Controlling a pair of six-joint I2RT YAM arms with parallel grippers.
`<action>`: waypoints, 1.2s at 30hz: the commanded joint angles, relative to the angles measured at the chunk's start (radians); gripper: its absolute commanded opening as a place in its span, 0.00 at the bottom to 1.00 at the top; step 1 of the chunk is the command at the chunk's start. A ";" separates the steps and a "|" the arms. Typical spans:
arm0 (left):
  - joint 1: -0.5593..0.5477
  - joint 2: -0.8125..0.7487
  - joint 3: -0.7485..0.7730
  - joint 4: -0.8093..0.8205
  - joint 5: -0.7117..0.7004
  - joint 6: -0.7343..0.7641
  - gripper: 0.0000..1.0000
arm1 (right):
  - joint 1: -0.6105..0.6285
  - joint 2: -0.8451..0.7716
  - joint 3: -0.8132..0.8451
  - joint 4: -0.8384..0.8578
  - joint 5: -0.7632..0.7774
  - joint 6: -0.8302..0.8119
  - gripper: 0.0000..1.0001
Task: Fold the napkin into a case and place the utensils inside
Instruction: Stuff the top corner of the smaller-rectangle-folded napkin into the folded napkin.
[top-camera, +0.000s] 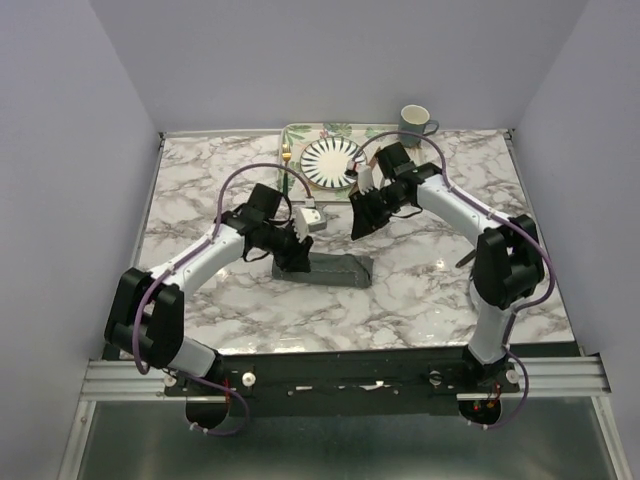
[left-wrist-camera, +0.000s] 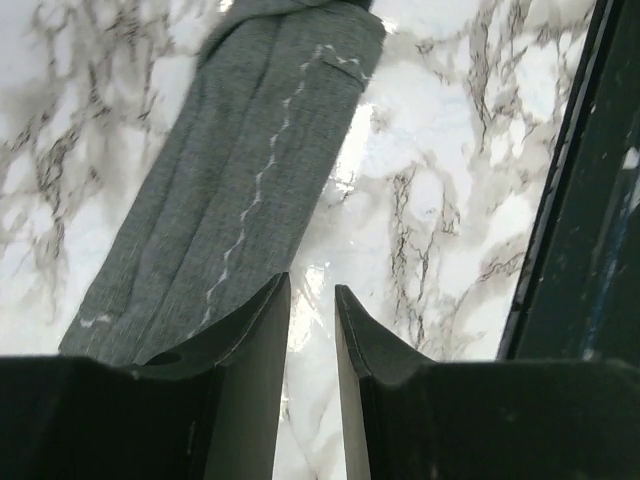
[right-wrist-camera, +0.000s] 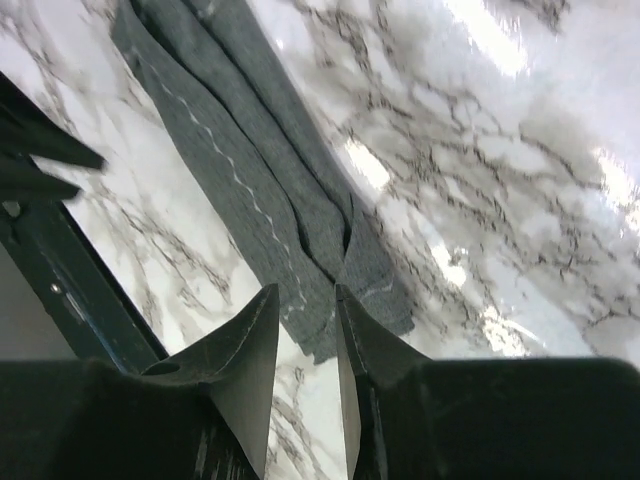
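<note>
The napkin (top-camera: 335, 268) lies folded into a long narrow dark grey case on the marble table, near the middle. My left gripper (top-camera: 297, 258) hovers over its left end, jaws a little apart with nothing between them. In the left wrist view the case (left-wrist-camera: 250, 170) stretches away beside the gripper (left-wrist-camera: 312, 300), and bare marble shows in the gap. My right gripper (top-camera: 360, 222) hangs just behind the case's right end, open and empty. In the right wrist view the gripper (right-wrist-camera: 308, 300) is above the layered end of the case (right-wrist-camera: 260, 180). A gold fork (top-camera: 287, 153) lies beside the plate; the other utensils are hidden.
A striped plate (top-camera: 328, 162) sits on a leaf-patterned mat (top-camera: 300, 133) at the back centre, with a grey mug (top-camera: 415, 122) to its right. The right arm reaches across in front of the plate. The table's dark near edge (left-wrist-camera: 590, 200) lies well clear of the case.
</note>
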 joint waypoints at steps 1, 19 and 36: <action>-0.136 -0.060 -0.097 0.180 -0.188 0.103 0.39 | 0.007 0.094 0.072 -0.014 -0.092 0.030 0.37; -0.310 0.271 0.071 0.368 -0.264 0.097 0.25 | 0.007 0.308 0.114 0.031 -0.136 0.112 0.19; -0.314 0.363 0.186 0.320 -0.248 0.111 0.20 | 0.023 0.282 0.038 0.033 -0.129 0.101 0.14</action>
